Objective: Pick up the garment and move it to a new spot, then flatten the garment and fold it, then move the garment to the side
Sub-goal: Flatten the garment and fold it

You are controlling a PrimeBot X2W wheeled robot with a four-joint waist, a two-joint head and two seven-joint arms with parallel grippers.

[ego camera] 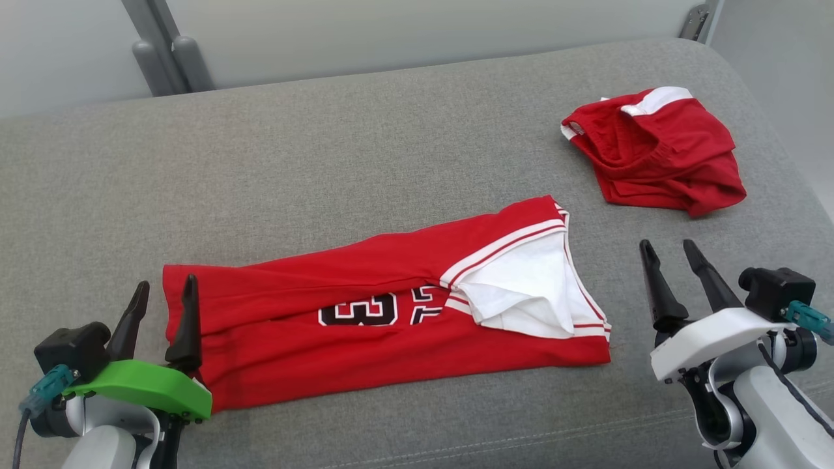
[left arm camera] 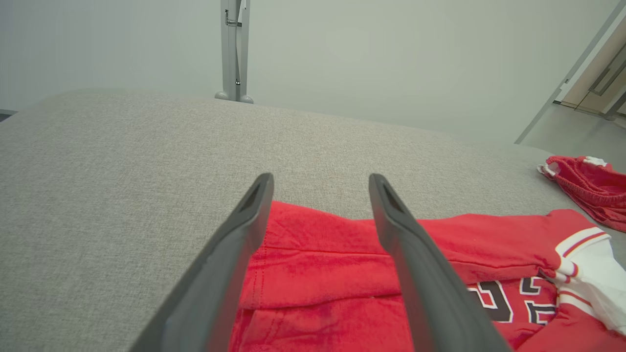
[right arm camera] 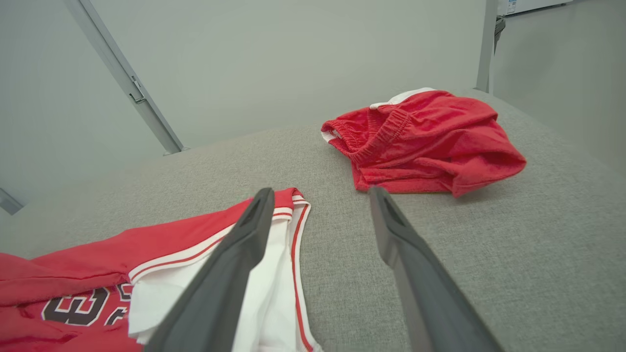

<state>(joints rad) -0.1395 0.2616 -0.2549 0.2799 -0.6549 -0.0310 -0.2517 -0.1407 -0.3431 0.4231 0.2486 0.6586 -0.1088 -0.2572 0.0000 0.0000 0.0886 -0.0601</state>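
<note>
Jersey (ego camera: 365, 306), red with black numerals, lies folded lengthwise on the grey padded worktop (ego camera: 326, 163). Left hand (ego camera: 167, 284) hovers spread wide and empty over its hem. Right hand (ego camera: 666, 245) is likewise wide and empty, just beside its shoulder end.

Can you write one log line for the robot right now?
left gripper: open, over jersey end | right gripper: open, empty | shorts: far right

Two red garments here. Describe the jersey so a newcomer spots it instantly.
On the grey cushioned surface, look at the near edge, centre: the jersey lies stretched out lengthwise. Unlike the crumpled shorts at the far right, it bears black numerals and a folded-back white panel.
</note>
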